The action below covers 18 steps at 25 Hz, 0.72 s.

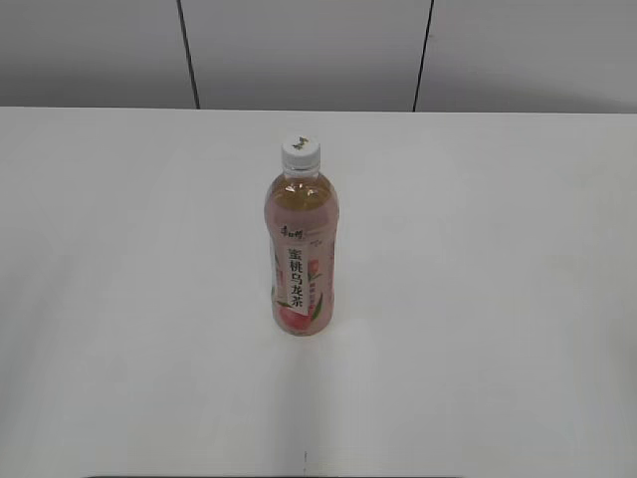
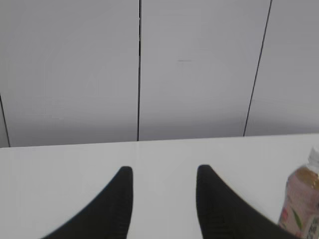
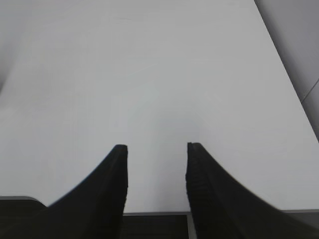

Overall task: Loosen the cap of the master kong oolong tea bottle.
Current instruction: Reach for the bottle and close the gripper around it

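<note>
The master kong oolong tea bottle [image 1: 302, 254] stands upright in the middle of the white table, its pink peach label with a white strip of black characters facing me. The white cap [image 1: 300, 151] sits on its neck with a small dark mark on top. Neither gripper shows in the exterior view. In the left wrist view my left gripper [image 2: 164, 172] is open and empty over the table, with the bottle [image 2: 303, 201] at the frame's lower right, apart from the fingers. In the right wrist view my right gripper [image 3: 156, 148] is open and empty above the table's edge; the bottle is out of that view.
The white table [image 1: 498, 299] spreads all round the bottle. A grey panelled wall [image 1: 299, 50] with dark vertical seams runs behind the far edge. The right wrist view shows the table's edge [image 3: 154, 213] just beneath the fingers.
</note>
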{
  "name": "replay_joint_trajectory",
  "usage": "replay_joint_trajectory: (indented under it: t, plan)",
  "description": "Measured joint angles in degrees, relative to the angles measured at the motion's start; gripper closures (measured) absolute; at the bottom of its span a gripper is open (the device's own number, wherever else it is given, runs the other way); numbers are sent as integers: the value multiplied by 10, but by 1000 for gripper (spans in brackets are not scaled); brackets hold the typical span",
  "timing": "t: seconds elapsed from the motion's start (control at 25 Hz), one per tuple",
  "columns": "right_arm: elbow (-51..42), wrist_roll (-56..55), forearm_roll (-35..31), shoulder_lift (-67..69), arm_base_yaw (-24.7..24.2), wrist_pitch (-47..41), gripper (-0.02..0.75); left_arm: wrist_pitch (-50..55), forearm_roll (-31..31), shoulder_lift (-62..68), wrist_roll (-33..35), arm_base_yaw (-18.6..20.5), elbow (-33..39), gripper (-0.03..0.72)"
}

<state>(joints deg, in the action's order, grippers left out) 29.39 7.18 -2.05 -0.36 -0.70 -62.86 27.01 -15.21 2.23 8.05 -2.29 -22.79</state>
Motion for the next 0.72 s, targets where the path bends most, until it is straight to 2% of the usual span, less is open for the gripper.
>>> replay_joint_trajectory:
  t: [0.16,0.28,0.44,0.56,0.72]
  plan:
    - [0,0,0,0,0,0,435,-151,-85,36,31,0,79,375]
    - [0,-1,0,0,0,0,435,-208,-100,99,37,-3,102,341]
    - [0,-1,0,0,0,0,436,-262,-90,212,38,-24,104,330]
    - [0,-1,0,0,0,0,436,-319,-42,317,38,-64,104,330]
    - [0,-2,0,0,0,0,436,-434,27,464,38,-159,104,330]
